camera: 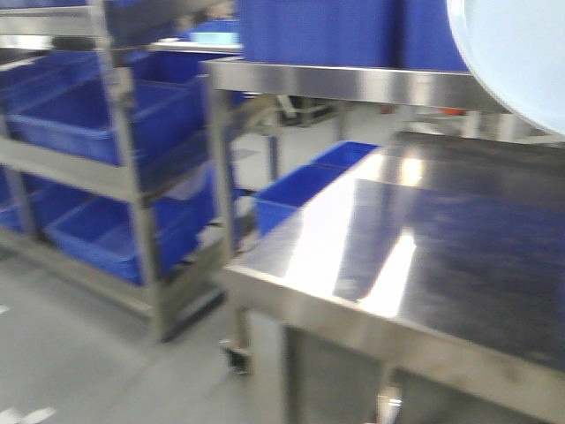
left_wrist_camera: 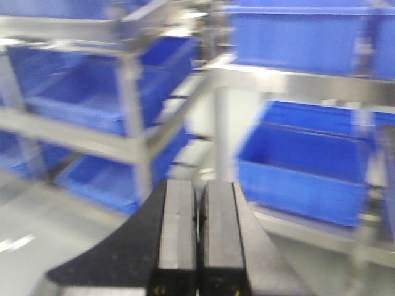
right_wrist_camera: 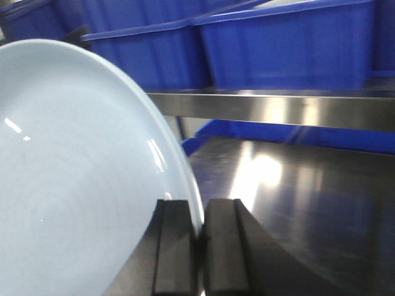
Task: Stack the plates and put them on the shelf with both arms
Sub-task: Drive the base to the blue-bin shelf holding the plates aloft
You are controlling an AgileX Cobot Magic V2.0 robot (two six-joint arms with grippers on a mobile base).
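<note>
Front view, blurred: pale plate [camera: 521,53] at the upper right corner, raised over the steel tabletop [camera: 459,265]; shelf rail [camera: 353,84] behind, blue crates [camera: 318,31] on top of it; side rack [camera: 132,177] at left, more crates on it

Left wrist view: left end effector [left_wrist_camera: 199,234], fingers pressed together, nothing between them, facing the racks

Right wrist view: right end effector [right_wrist_camera: 200,246] clamped on the plate's rim; plate tilted, off the tabletop, shelf rail beyond it
</note>
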